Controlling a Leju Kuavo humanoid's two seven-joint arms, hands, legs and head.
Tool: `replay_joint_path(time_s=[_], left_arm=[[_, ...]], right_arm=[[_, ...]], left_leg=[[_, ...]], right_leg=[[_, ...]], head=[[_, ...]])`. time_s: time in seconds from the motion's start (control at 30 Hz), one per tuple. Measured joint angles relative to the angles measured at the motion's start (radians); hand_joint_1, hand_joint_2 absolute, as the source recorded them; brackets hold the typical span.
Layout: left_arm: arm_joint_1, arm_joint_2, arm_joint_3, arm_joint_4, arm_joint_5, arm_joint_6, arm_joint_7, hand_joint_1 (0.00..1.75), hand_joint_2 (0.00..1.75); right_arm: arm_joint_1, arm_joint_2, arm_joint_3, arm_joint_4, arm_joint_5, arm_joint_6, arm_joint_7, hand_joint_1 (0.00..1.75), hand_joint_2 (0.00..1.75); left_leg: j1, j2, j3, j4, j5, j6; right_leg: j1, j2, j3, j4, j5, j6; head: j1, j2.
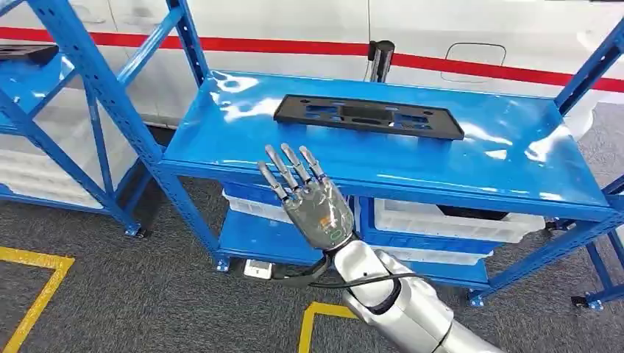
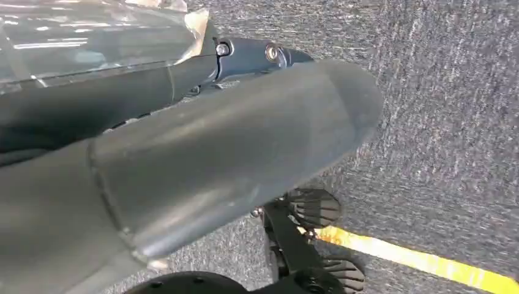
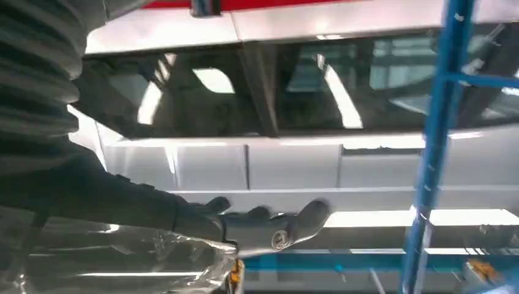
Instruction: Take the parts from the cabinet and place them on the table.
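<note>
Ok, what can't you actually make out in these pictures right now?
- Left hand: left wrist view, its thick thumb is so close that the fingers stay hidden; open or closed is unclear.
- White bins on the lower shelf: head view, the top shelf covers their contents.
- Black part on the neighbouring rack: head view, cut off by the picture's edge.
- Black plate: right wrist view looks past it; right hand hovers short of it.

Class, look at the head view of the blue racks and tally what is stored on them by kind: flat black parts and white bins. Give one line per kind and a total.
Flat black parts: 2, one on the top shelf in front of the robot hand, one on the left rack.
White bins: more than 2, on the lower shelf, left and right, and on the left rack.
Total: more than 4
</note>
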Motion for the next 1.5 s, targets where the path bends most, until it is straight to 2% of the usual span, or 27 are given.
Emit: replay_joint_path(time_s=[0.1, 0.17, 0.23, 0.27, 0.3, 0.37, 0.4, 0.43, 0.47, 0.53, 0.6, 0.63, 0.7, 0.73, 0.77, 0.8, 0.87, 0.9, 0.93, 1.03, 1.1, 1.13, 1.17, 1.2, 1.23, 1.37, 1.5], left_arm=[[-0.006, 0.001, -0.002, -0.001, -0.006, 0.000, 0.004, 0.00, 0.00], [-0.009, -0.002, -0.002, 0.000, -0.010, -0.003, 0.004, 0.00, 0.00], [-0.005, -0.002, -0.002, 0.000, -0.010, -0.003, 0.004, 0.00, 0.00], [-0.005, -0.002, -0.002, 0.000, -0.010, -0.003, 0.004, 0.00, 0.00], [-0.004, -0.002, -0.002, 0.000, -0.010, -0.003, 0.004, 0.00, 0.00], [-0.005, -0.002, -0.002, -0.001, -0.010, -0.003, 0.003, 0.00, 0.00], [-0.004, -0.002, -0.002, -0.001, -0.010, -0.003, 0.003, 0.00, 0.00], [-0.004, -0.002, -0.002, 0.000, -0.010, -0.003, 0.002, 0.00, 0.00], [-0.005, -0.003, -0.002, -0.001, -0.010, -0.003, 0.001, 0.00, 0.00], [0.000, -0.002, -0.002, -0.001, -0.010, -0.001, 0.001, 0.00, 0.00], [-0.002, -0.003, -0.002, -0.001, -0.010, 0.003, 0.000, 0.00, 0.00], [-0.004, -0.003, -0.002, -0.001, -0.010, 0.003, -0.001, 0.00, 0.00], [-0.006, -0.003, -0.002, -0.001, -0.010, 0.003, -0.003, 0.00, 0.00], [-0.005, -0.003, -0.002, -0.001, -0.010, 0.003, -0.003, 0.00, 0.00], [-0.004, -0.003, -0.002, -0.001, -0.011, 0.003, -0.003, 0.00, 0.00], [-0.003, -0.003, -0.002, -0.001, -0.012, 0.003, -0.003, 0.00, 0.00], [-0.003, -0.004, -0.002, -0.001, -0.012, 0.003, -0.003, 0.00, 0.00], [-0.003, -0.005, -0.002, -0.001, -0.012, 0.003, -0.003, 0.00, 0.00], [-0.003, -0.007, -0.002, 0.000, -0.012, 0.002, -0.003, 0.00, 0.00], [-0.004, -0.007, -0.002, 0.000, -0.012, 0.002, -0.005, 0.00, 0.00], [-0.004, -0.005, -0.002, -0.002, -0.015, 0.006, -0.004, 0.00, 0.00], [-0.004, -0.006, -0.002, -0.002, -0.021, 0.016, -0.002, 0.00, 0.00], [-0.007, -0.006, -0.002, -0.002, -0.023, 0.025, 0.003, 0.00, 0.00], [-0.009, -0.006, -0.002, -0.002, -0.029, 0.035, 0.006, 0.00, 0.00], [-0.010, -0.006, -0.003, -0.002, -0.033, 0.039, 0.010, 0.00, 0.00], [-0.010, -0.006, -0.006, -0.002, -0.047, 0.049, 0.013, 0.00, 0.00], [-0.010, -0.006, -0.019, -0.002, -0.063, 0.052, 0.019, 0.00, 0.00]], right_arm=[[-0.001, -0.002, -0.001, 0.000, 0.000, 0.029, 0.027, 0.00, 1.75], [0.001, -0.002, -0.001, 0.002, 0.000, 0.043, 0.037, 0.00, 1.75], [0.009, -0.002, 0.000, 0.011, 0.000, 0.056, 0.038, 0.00, 1.75], [0.013, -0.002, 0.000, 0.016, 0.000, 0.058, 0.038, 0.00, 1.75], [0.015, -0.002, 0.000, 0.019, 0.000, 0.061, 0.038, 0.00, 1.75], [0.016, -0.001, 0.000, 0.025, 0.000, 0.065, 0.038, 0.00, 1.75], [0.016, -0.001, 0.000, 0.027, 0.000, 0.065, 0.037, 0.00, 1.75], [0.014, 0.000, 0.000, 0.032, 0.000, 0.067, 0.037, 0.00, 1.75], [0.012, 0.002, 0.000, 0.036, 0.000, 0.068, 0.037, 0.00, 1.75], [0.012, 0.005, 0.000, 0.041, 0.000, 0.069, 0.033, 0.00, 1.75], [0.011, 0.003, -0.002, 0.044, 0.000, 0.069, 0.031, 0.00, 1.75], [0.009, 0.004, -0.002, 0.046, 0.000, 0.069, 0.026, 0.00, 1.75], [0.013, 0.004, -0.002, 0.050, 0.000, 0.069, 0.021, 0.00, 1.75], [0.017, 0.003, -0.001, 0.053, 0.000, 0.069, 0.020, 0.00, 1.75], [0.019, 0.003, -0.001, 0.057, 0.000, 0.070, 0.020, 0.00, 1.75], [0.020, 0.003, -0.001, 0.060, 0.000, 0.070, 0.019, 0.00, 1.75], [0.019, 0.003, -0.002, 0.062, 0.000, 0.070, 0.019, 0.00, 1.75], [0.019, 0.003, -0.002, 0.063, 0.000, 0.070, 0.019, 0.00, 1.75], [0.019, 0.003, -0.002, 0.064, 0.000, 0.070, 0.019, 0.00, 1.75], [0.018, 0.005, -0.002, 0.066, 0.000, 0.074, 0.016, 0.00, 1.75], [0.016, 0.012, -0.002, 0.066, 0.000, 0.085, 0.015, 0.00, 1.75], [0.015, 0.015, -0.002, 0.067, 0.000, 0.092, 0.015, 0.00, 1.75], [0.013, 0.019, -0.002, 0.067, 0.000, 0.103, 0.014, 0.00, 1.75], [0.011, 0.022, -0.003, 0.069, 0.000, 0.118, 0.014, 0.00, 1.75], [0.010, 0.024, -0.006, 0.072, 0.000, 0.124, 0.015, 0.00, 1.75], [0.003, 0.034, -0.028, 0.122, 0.000, 0.132, 0.038, 0.00, 1.75], [-0.013, 0.044, -0.044, 0.198, 0.000, 0.154, 0.110, 0.00, 1.75]], left_leg=[[0.010, 0.007, 0.001, 0.033, -0.026, -0.016], [0.011, 0.011, -0.079, 0.164, -0.074, -0.025], [0.012, 0.011, -0.166, 0.276, -0.123, -0.030], [0.012, 0.011, -0.185, 0.278, -0.112, -0.029], [0.012, 0.011, -0.184, 0.241, -0.074, -0.027], [0.014, 0.013, -0.128, 0.068, 0.054, -0.023], [0.013, 0.013, -0.107, 0.023, 0.089, -0.018], [0.001, 0.016, -0.129, 0.039, 0.040, -0.015], [-0.001, 0.017, -0.123, 0.035, 0.009, -0.003], [-0.003, 0.013, -0.109, 0.028, 0.058, 0.012], [0.007, 0.015, -0.086, 0.017, 0.066, 0.023], [0.005, 0.015, -0.085, 0.015, 0.065, 0.029], [0.002, 0.015, -0.085, 0.016, 0.059, 0.038], [-0.001, 0.013, -0.084, 0.016, 0.055, 0.041], [-0.004, 0.010, -0.081, 0.016, 0.051, 0.042], [-0.006, 0.007, -0.076, 0.016, 0.047, 0.042], [-0.011, 0.003, -0.059, 0.016, 0.035, 0.041], [-0.012, 0.002, -0.050, 0.016, 0.028, 0.040], [-0.021, 0.000, -0.047, 0.019, 0.019, 0.035], [-0.017, -0.002, -0.043, 0.016, 0.010, 0.024], [-0.009, -0.001, -0.044, 0.029, 0.000, 0.011], [-0.010, 0.002, -0.045, 0.032, 0.018, -0.002], [-0.012, 0.001, -0.031, 0.015, -0.003, 0.000], [-0.010, 0.002, -0.031, 0.012, 0.014, 0.025], [-0.010, 0.003, -0.026, 0.009, 0.002, 0.025], [-0.009, 0.006, -0.027, 0.008, 0.004, 0.019], [-0.008, 0.006, -0.028, 0.006, 0.006, 0.017]], right_leg=[[-0.007, 0.003, 0.028, 0.003, -0.010, -0.019], [-0.005, 0.003, 0.037, 0.003, -0.023, -0.033], [-0.003, 0.004, 0.047, 0.004, -0.036, -0.033], [-0.003, 0.005, 0.055, 0.004, -0.043, -0.033], [-0.003, 0.006, 0.065, 0.004, -0.050, -0.031], [-0.003, 0.006, 0.093, 0.003, -0.068, -0.025], [-0.003, 0.004, 0.101, 0.001, -0.077, -0.019], [0.002, 0.004, 0.115, -0.004, -0.080, -0.014], [0.002, 0.006, 0.114, -0.006, -0.086, -0.005], [0.006, 0.004, 0.121, -0.008, -0.101, 0.008], [0.008, 0.003, 0.127, 0.017, -0.117, 0.016], [0.008, 0.003, 0.096, 0.068, -0.139, 0.012], [0.008, 0.003, -0.003, 0.228, -0.199, 0.002], [0.008, 0.003, -0.056, 0.306, -0.217, 0.003], [0.008, 0.003, -0.086, 0.332, -0.210, 0.009], [0.008, 0.003, -0.088, 0.307, -0.184, 0.017], [0.011, 0.003, -0.035, 0.148, -0.091, 0.030], [0.017, 0.003, -0.002, 0.057, -0.046, 0.026], [0.024, 0.004, 0.014, 0.022, -0.026, 0.011], [0.023, 0.004, 0.017, 0.018, -0.023, -0.006], [0.001, 0.005, 0.033, 0.002, -0.016, -0.020], [0.018, 0.006, 0.034, 0.011, -0.020, -0.017], [0.014, 0.008, 0.036, 0.012, -0.026, -0.017], [0.020, 0.007, 0.038, 0.013, -0.027, -0.016], [0.021, 0.008, 0.037, 0.012, -0.028, -0.016], [0.022, 0.008, 0.037, 0.012, -0.029, -0.018], [0.023, 0.008, 0.037, 0.012, -0.029, -0.018]], head=[[0.000, 0.000], [-0.005, 0.000], [-0.005, 0.000], [-0.005, 0.000], [-0.005, 0.000], [-0.005, 0.000], [-0.004, 0.000], [-0.001, 0.000], [-0.006, 0.000], [-0.002, 0.000], [-0.002, 0.000], [0.000, 0.000], [-0.002, 0.000], [-0.001, 0.000], [-0.002, 0.000], [-0.002, 0.000], [-0.001, 0.000], [-0.001, 0.000], [-0.002, 0.000], [-0.003, 0.000], [-0.002, 0.000], [-0.006, 0.000], [-0.005, 0.000], [-0.007, 0.000], [-0.006, 0.000], [-0.007, 0.000], [-0.006, 0.000]])
